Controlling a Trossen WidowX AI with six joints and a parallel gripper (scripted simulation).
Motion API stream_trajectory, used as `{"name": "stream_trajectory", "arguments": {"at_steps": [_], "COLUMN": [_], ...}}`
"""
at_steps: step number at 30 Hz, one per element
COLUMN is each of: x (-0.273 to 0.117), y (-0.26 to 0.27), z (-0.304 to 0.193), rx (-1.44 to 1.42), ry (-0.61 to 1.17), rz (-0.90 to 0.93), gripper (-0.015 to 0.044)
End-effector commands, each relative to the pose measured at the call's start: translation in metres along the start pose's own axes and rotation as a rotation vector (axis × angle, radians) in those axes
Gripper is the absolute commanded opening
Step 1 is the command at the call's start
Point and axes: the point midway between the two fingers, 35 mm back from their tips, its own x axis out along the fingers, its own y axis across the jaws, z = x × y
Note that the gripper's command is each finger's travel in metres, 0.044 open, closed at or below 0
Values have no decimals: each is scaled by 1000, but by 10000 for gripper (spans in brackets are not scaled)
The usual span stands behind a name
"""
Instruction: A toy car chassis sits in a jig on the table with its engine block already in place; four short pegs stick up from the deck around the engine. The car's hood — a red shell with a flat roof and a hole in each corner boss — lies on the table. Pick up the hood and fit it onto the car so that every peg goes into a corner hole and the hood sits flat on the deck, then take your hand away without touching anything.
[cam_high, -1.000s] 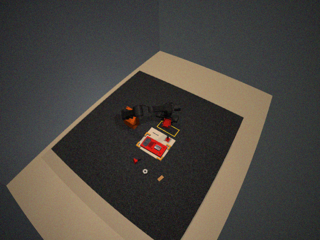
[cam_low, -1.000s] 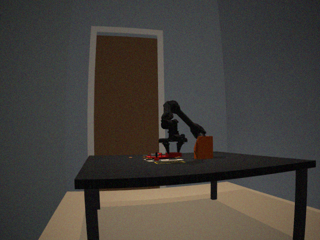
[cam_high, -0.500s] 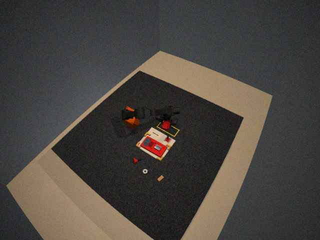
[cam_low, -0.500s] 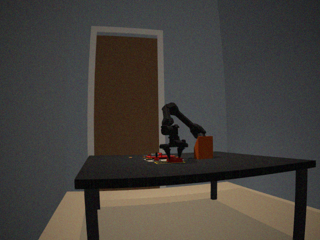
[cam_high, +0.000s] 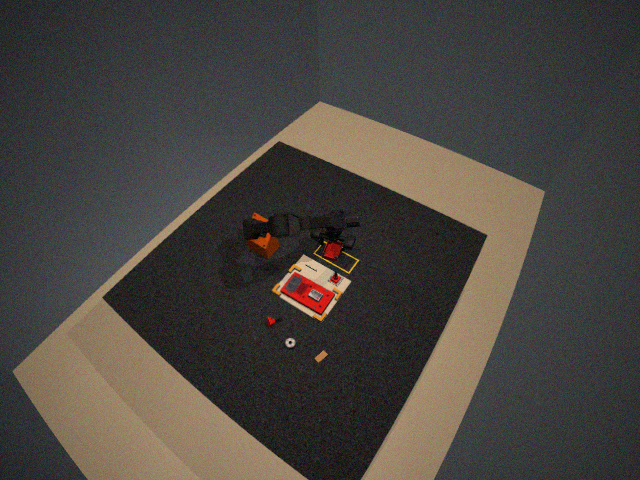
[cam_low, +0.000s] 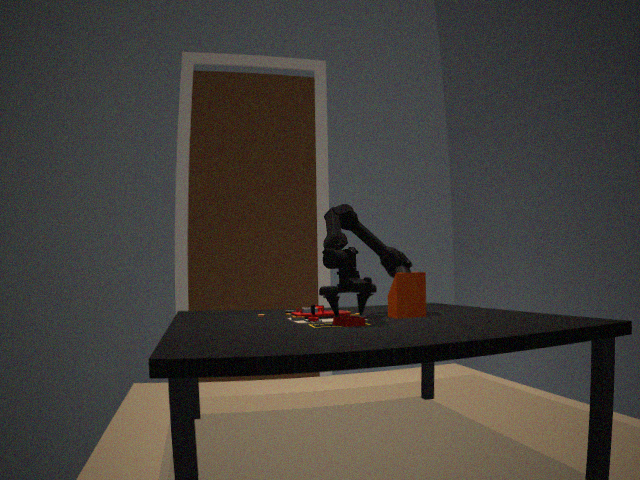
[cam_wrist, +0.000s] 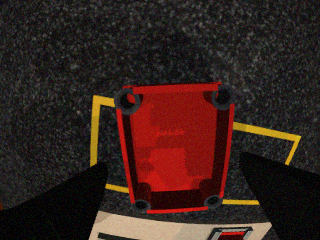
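Note:
The red hood (cam_high: 333, 250) (cam_low: 348, 321) (cam_wrist: 170, 130) lies on the table, partly inside the yellow outline (cam_high: 331, 262) (cam_wrist: 94, 130) and across its lines. The wrist view shows a ringed hole at each corner; its hollow side appears to face up. My gripper (cam_high: 334, 242) (cam_low: 348, 314) (cam_wrist: 174, 161) is open, pointing down over the hood, one finger on each side with a gap. The red chassis (cam_high: 299, 294) (cam_low: 338, 313) sits in the jig with its grey engine block (cam_high: 315, 293) in place. The pegs are too small to make out clearly.
The pale jig board (cam_high: 343, 283) (cam_wrist: 170, 225) is beside the outline and carries a small red part (cam_high: 335, 279) with a dark stalk. An orange block (cam_high: 264, 245) (cam_low: 408, 294) stands by the arm's base. Beyond the jig lie a red cone (cam_high: 270, 321) and a tan block (cam_high: 321, 356).

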Motion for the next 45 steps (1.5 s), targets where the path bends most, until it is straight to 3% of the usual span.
{"name": "stream_trajectory", "arguments": {"at_steps": [1,6,21,28,34,45], "x": [-24,-72,-65,-42,-43,-42], "y": [-3,0,-2,9,7,6], "z": [2,2,3,-3,-16,-19], "rx": [5,4,-1,-21,-16,-14], "ry": [-7,-6,-18,-479,-906,-951], "rz": [-12,-21,-28,112,30,7], "gripper": [440,440,440,440,440,440]}}
